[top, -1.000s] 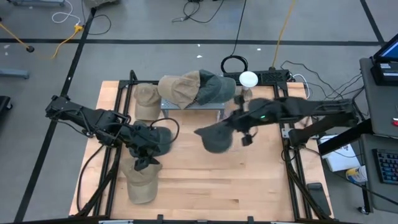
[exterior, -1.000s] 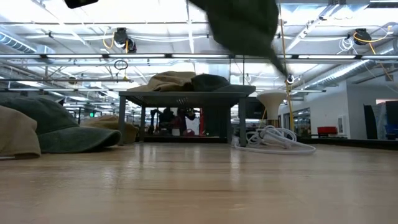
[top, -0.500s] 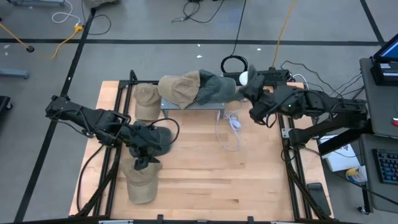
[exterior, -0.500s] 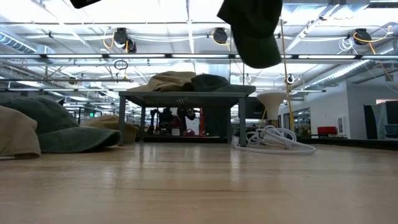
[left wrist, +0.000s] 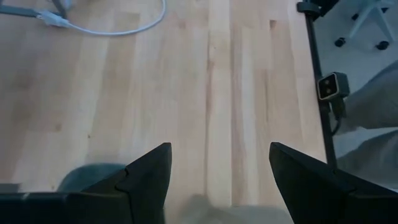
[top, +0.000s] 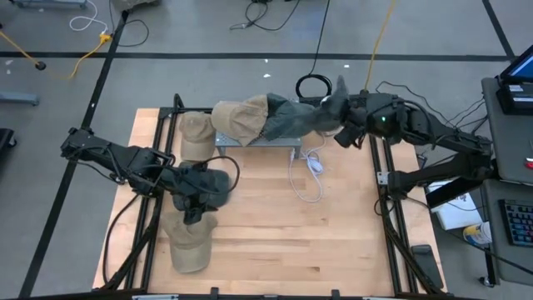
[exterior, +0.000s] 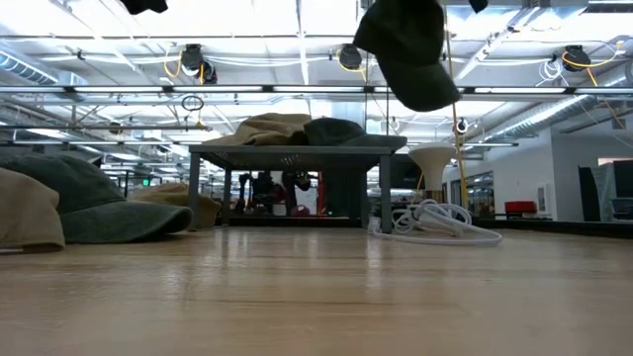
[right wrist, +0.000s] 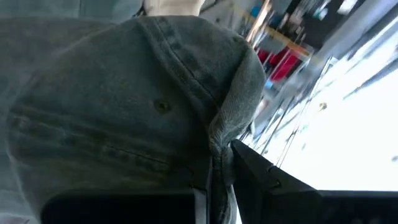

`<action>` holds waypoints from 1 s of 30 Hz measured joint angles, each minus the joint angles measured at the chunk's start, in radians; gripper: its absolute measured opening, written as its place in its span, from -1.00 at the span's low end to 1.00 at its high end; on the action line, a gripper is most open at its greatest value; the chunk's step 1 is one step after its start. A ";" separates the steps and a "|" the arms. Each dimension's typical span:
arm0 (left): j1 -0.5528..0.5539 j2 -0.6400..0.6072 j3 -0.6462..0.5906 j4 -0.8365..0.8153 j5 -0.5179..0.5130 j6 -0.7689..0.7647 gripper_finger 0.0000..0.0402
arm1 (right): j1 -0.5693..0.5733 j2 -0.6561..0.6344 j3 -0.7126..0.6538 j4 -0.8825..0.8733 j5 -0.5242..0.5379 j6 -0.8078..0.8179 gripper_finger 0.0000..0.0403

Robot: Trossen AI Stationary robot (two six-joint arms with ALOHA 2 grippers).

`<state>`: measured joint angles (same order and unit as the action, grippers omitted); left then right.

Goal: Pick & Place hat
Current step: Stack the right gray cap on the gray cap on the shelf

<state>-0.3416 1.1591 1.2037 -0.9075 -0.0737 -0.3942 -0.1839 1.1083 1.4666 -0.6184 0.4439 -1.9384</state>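
The dark green hat (exterior: 407, 49) is hanging in the air above the far right part of the counter (top: 275, 233), pinched by the right tool (top: 340, 104), whose fingers are closed on the fabric at the hat's edge. In the high view the hat (top: 326, 110) is sitting just to the right of the small grey stand (top: 258, 140) at the back of the counter, close to the hats already lying there. On that stand a tan hat (top: 237, 121) and another dark green hat (top: 283, 119) are lying side by side, touching each other. In the right wrist view the held hat (right wrist: 137, 99) is filling most of the picture, its crown button showing.

A white cable (top: 310, 171) is lying in loops on the counter near the stand's right leg.

The left tool (top: 193, 215) is hovering over the near left part of the counter with its fingers spread wide and holding nothing. It is hanging between a dark green hat (top: 206, 185) and a tan hat (top: 190, 243) lying on the counter. One more tan hat (top: 196, 137) is lying at the back left, just beside the stand.
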 joint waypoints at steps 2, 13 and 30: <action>0.000 0.000 0.000 0.000 -0.010 0.002 0.36 | -0.039 0.005 0.000 0.016 -0.078 -0.032 -0.86; 0.000 0.000 0.000 0.000 -0.015 0.000 0.36 | -0.276 0.094 0.001 0.089 -0.518 -0.030 -0.86; 0.003 0.000 0.000 0.000 -0.113 0.101 0.36 | -0.491 0.348 0.001 0.233 -0.990 -0.263 -0.86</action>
<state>-0.3385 1.1591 1.2037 -0.9077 -0.1871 -0.2932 -0.6751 1.4560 1.4673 -0.3855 -0.5461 -2.2017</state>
